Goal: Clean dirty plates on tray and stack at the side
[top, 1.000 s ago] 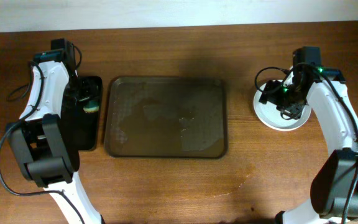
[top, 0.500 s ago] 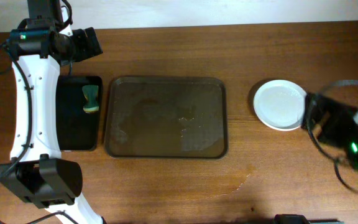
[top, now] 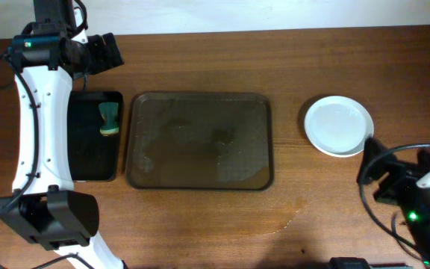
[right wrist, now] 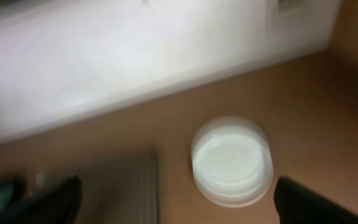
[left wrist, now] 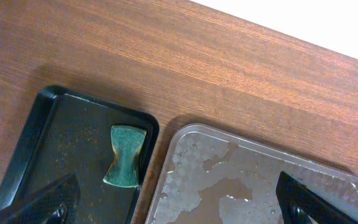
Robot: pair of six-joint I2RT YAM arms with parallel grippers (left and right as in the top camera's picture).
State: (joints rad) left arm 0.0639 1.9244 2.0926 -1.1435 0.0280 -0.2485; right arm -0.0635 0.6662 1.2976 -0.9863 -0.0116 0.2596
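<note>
The white plates sit in one pile on the table, right of the tray; the blurred right wrist view shows the pile with no smears visible. The brown translucent tray holds no plates, only water patches, which also show in the left wrist view. My left gripper is open and empty, raised above the table's back left. My right gripper is open and empty, in front of the plates.
A narrow black tray lies left of the brown tray with a green sponge in it; both show in the left wrist view, the tray and the sponge. A white wall runs along the table's far edge.
My left gripper has lifted away from the sponge in the black tray to the back left. My right gripper has left the plates and drawn back to the front right.
</note>
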